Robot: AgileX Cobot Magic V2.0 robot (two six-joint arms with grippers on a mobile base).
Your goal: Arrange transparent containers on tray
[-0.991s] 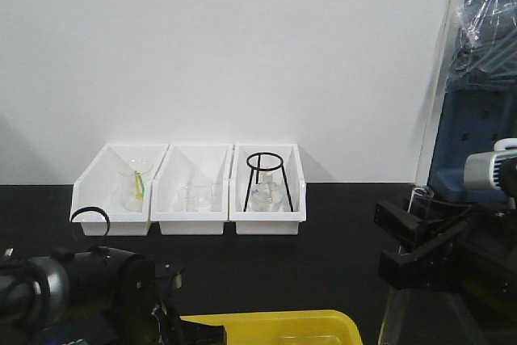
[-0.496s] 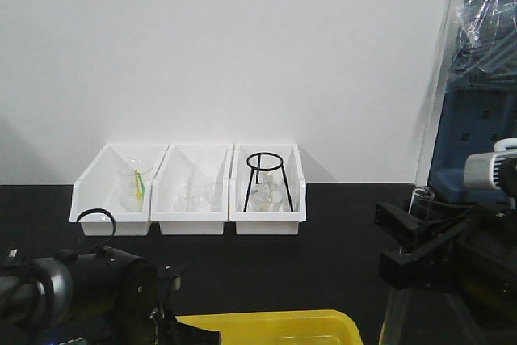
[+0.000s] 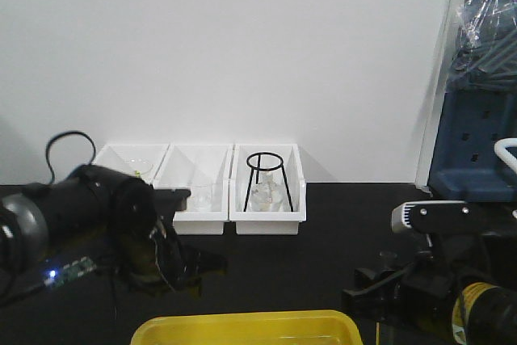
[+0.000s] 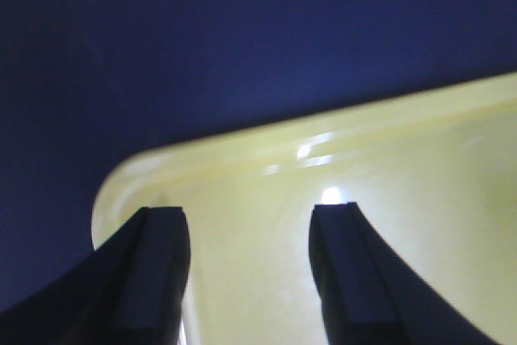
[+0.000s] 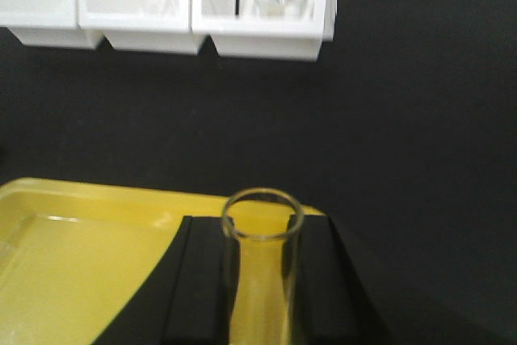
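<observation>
Pinched by the fingers [image 5: 198, 272] of the right gripper [image 5: 260, 252] at the tray's [image 5: 81, 256] far right corner, the test tube [image 5: 261, 300] could roll onto the table [image 5: 404, 119].

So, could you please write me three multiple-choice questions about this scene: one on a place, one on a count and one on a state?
1. In the front view, which of the white bins holds the black ring stand?
A. the leftmost
B. the middle one
C. the rightmost

2. How many white bins are there?
A. two
B. three
C. four

3. What is the state of the right gripper?
A. open and empty
B. shut on a test tube
C. out of every view

Answers:
1 C: the stand rises from the rightmost bin.
2 B: three bins sit side by side.
3 B: the right wrist view shows the clear tube clamped between its jaws.
</observation>
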